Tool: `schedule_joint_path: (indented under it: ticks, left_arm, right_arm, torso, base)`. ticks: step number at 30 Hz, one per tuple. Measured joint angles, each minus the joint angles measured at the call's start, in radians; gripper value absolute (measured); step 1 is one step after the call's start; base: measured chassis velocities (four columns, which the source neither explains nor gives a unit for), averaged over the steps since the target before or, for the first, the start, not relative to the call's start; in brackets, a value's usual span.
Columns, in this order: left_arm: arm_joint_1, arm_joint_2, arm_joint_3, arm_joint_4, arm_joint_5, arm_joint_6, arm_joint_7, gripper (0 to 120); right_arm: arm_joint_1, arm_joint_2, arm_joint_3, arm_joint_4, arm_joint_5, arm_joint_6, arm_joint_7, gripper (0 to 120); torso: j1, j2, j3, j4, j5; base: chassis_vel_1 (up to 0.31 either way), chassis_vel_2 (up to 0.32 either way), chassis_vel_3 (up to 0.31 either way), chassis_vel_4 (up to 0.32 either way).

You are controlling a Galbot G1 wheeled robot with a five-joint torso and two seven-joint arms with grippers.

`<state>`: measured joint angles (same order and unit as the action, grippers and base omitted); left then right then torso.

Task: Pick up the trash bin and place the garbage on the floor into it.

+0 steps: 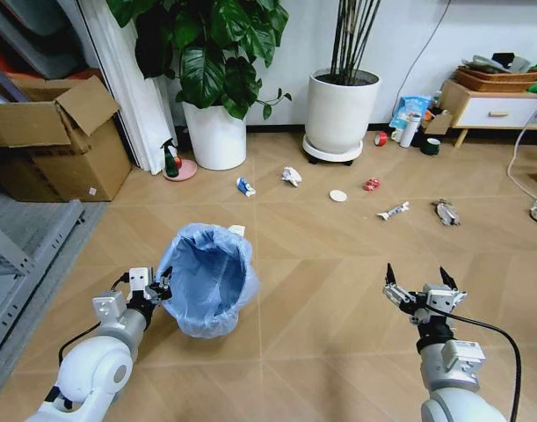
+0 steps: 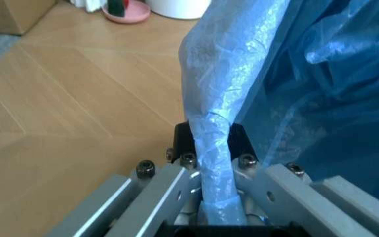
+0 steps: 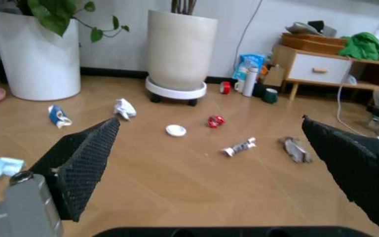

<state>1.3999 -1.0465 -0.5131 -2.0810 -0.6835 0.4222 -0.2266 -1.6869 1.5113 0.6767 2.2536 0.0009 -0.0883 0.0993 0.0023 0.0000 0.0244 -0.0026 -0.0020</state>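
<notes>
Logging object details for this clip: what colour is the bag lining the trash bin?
Light blue, crinkly plastic lining the trash bin; clearest in the head view.

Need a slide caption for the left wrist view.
Left claw shut on the trash bin's blue bag rim, above the floor.

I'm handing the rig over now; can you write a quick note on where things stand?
Left pincer: shut on the bin at its bag-covered rim, bin tilted.
Right pincer: open, empty, held over the floor.
Garbage lies ahead, none binned: blue-white wrapper, crumpled paper, white disc, red piece, a twisted scrap, a brownish scrap.
Done: bin gripped.
Left: collect every piece into the bin.
</notes>
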Motion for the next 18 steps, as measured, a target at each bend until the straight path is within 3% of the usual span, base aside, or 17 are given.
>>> schedule_joint_path:
  ticks: [18]
  left_arm:
    - [0.003, -0.006, -0.002, 0.005, 0.006, -0.002, 0.016, 0]
  right_arm:
    - [0.004, 0.003, -0.001, -0.004, -0.001, 0.0, 0.005, 100]
  torso:
    - [0.0, 0.0, 0.0, -0.0001, 0.0002]
  base:
    - [-0.054, 0.321, 0.057, -0.315]
